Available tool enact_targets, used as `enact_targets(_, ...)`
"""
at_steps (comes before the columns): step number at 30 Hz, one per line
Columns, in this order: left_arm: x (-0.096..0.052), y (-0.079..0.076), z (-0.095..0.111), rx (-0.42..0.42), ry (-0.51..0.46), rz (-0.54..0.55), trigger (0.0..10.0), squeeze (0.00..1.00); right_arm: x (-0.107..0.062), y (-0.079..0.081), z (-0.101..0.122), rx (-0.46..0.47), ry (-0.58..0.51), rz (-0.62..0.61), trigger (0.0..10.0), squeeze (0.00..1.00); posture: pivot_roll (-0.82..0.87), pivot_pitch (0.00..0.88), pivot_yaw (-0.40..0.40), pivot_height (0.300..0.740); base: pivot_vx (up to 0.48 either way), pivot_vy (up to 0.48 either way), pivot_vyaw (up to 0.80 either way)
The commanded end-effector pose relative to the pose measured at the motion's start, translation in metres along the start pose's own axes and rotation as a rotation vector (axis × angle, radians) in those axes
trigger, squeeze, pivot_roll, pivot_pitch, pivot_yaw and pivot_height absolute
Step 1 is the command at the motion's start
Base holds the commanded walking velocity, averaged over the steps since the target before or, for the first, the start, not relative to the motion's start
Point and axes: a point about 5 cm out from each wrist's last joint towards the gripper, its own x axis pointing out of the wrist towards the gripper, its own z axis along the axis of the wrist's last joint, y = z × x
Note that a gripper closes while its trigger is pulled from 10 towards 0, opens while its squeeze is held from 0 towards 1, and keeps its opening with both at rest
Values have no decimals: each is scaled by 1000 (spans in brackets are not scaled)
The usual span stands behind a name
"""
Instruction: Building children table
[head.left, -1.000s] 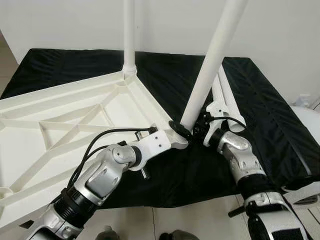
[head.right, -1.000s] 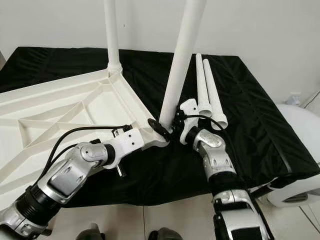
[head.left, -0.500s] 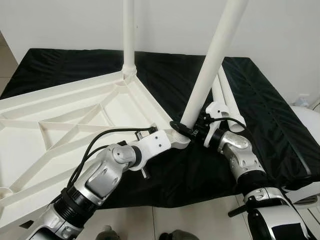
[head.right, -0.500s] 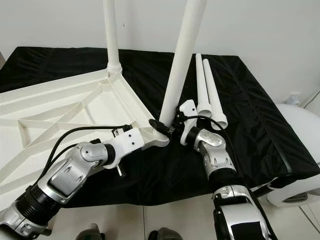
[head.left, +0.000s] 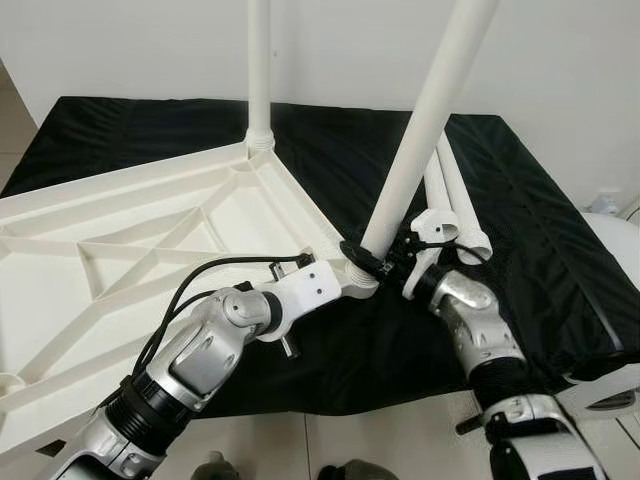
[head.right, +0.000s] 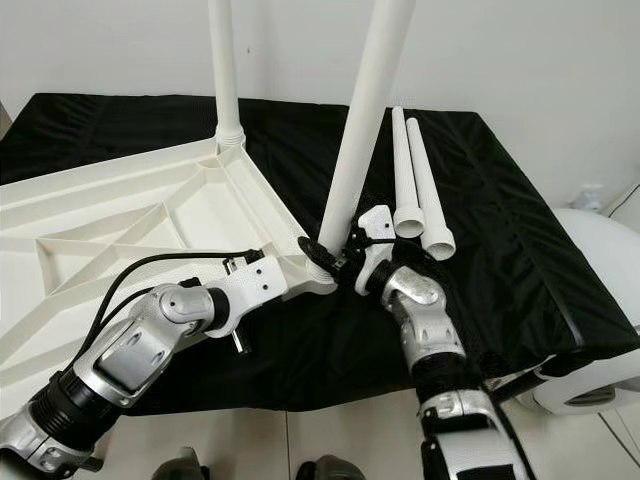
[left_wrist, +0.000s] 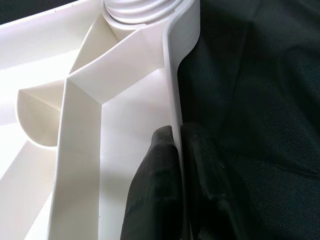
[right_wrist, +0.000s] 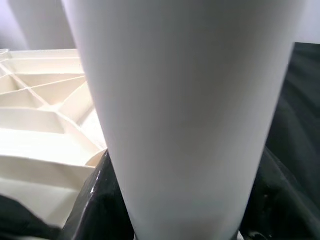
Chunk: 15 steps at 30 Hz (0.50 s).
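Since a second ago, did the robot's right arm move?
Yes. The right gripper stays clamped on the tall white plastic leg, but its silver elbow has shifted slightly away from the two loose white legs lying on the black cloth.

I count one upturned white plastic tabletop (head.left: 150, 230), four white tube legs — two standing (head.left: 259, 60), two lying (head.right: 420, 190).

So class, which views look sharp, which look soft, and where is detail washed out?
Left eye view: sharp, evenly lit. Left wrist view: fingers soft, tabletop rim bright. Right wrist view: table leg too near, blurred, its white nearly featureless.
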Motion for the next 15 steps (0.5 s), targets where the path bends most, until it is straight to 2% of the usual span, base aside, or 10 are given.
enact_targets(1,0,1,7,48,-24,21,10000,0,3,4,3,13,-13,-42,10000,0,35,0,-79,740,0,0,0)
enact_targets(4,0,0,7,47,-24,20,10000,0,4,7,3,8,-20,-63,10000,0,36,0,-81,740,0,0,0)
enact_targets(8,1,-1,8,49,-28,17,10000,0,8,21,3,15,-28,-182,10000,0,39,0,-81,740,0,0,0)
enact_targets(15,0,-2,7,52,-27,13,10000,0,13,33,7,32,-36,-293,10000,0,39,0,-80,740,0,0,0)
